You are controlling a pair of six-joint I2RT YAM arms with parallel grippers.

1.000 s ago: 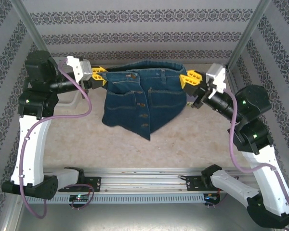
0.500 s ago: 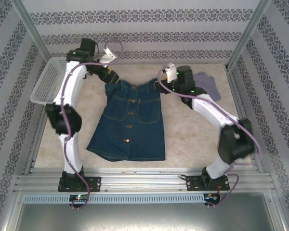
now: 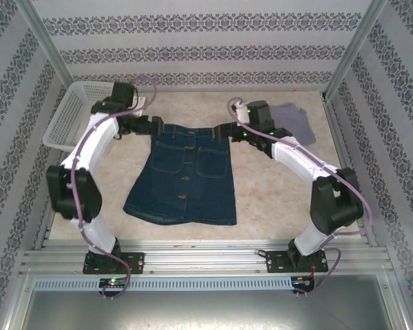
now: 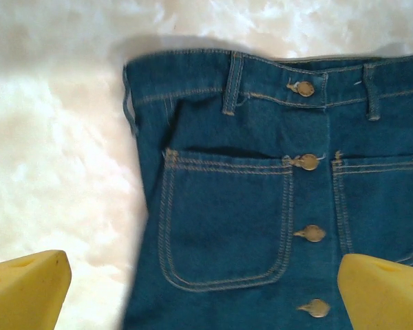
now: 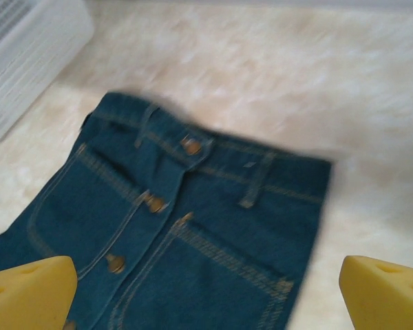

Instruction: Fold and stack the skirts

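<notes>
From above, the denim skirt (image 3: 186, 175) lay flat on the bench (image 3: 275, 199), waistband far. The left jaws sat at its far-left corner and the right jaws at its far-right corner. In the left wrist view, the yellow fingertips (image 4: 24, 289) stood wide apart, grasping nothing, with the skirt beneath. In the right wrist view, the fingertips (image 5: 27, 292) were likewise spread over the skirt.
</notes>
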